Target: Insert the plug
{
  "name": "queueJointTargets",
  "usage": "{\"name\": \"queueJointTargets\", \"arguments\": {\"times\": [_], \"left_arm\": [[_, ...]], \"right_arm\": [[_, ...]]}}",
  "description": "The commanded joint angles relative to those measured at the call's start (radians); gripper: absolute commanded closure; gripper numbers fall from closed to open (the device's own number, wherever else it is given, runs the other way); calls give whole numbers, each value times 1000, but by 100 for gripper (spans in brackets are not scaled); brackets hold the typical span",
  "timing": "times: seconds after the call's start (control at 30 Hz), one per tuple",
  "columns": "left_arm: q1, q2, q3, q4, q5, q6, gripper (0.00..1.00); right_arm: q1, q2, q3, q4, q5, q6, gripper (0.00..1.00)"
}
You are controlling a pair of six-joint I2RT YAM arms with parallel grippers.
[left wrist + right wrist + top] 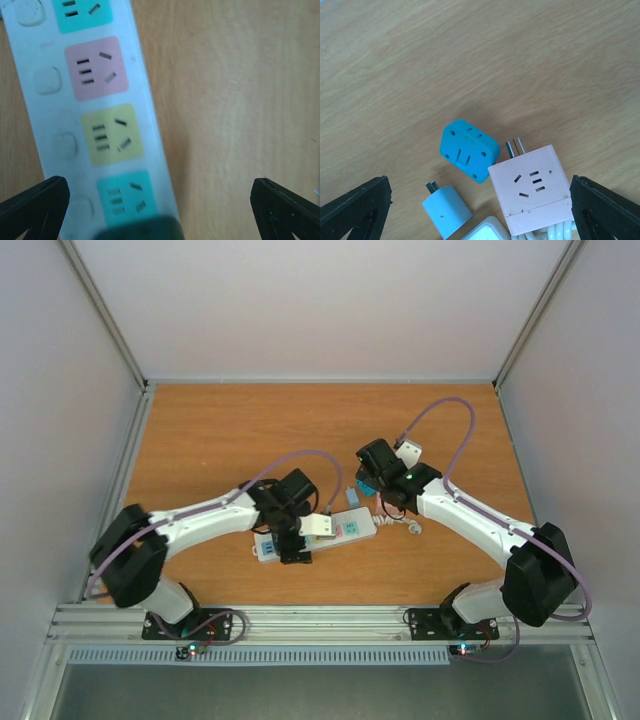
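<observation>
Status: insertion not begun. No plug in either jaws, but a dark plug-like block already sits on power strip.

Left wrist view: pink socket, yellow socket and two teal sockets, every slot vacant. Left jaws spread wide above the strip holding nothing, near the centre of the worktop. No contact with the strip visible; judged placed to steady it.

Right jaws equally wide apart and bare, hanging over a cluster of loose pieces just right of centre, close beyond the strip's right end.

Cluster, per right wrist view: blue adapter flat on the wood, light-blue plug just beside it with one pin showing, and pink cube adapter with two pins out, touching or almost touching the blue one. White cable at the frame edge.

Cannot tell which piece counts as the plug.

Left to do, as judged:
- pick one piece with right jaws
- turn pins toward the strip
- line up over a vacant socket
- press home, strip held by left jaws
</observation>
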Motion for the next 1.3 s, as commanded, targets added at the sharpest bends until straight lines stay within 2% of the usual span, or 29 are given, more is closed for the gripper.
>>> {"name": "queueJointTargets", "arguments": {"times": [0.0,0.17,0.4,0.57,0.7,0.77,0.97,1.1,1.17,1.27], "left_arm": [[-41,153,89,99,-130,-62,0],[-62,246,166,135,-162,-75,0],[-68,339,188,137,-182,-54,2],[-67,349,141,126,-155,-6,16],[-67,295,77,100,-143,52,36],[-65,268,33,88,-150,86,40],[-57,181,-70,43,-166,144,40],[-47,125,-111,36,-174,176,36],[-31,106,-108,34,-174,185,30],[-3,77,-85,45,-177,176,10]], "right_arm": [[-12,16,-31,37,35,9,1],[-29,36,-50,40,35,11,2],[-32,57,-66,56,24,-3,4],[-31,86,-71,64,19,-15,9],[-31,108,-84,67,23,-22,12],[-33,123,-88,65,25,-26,12],[-34,154,-101,62,33,-27,13],[-35,184,-97,64,34,-31,13],[-39,204,-90,67,34,-34,14],[-45,230,-86,76,22,-39,14]]}}
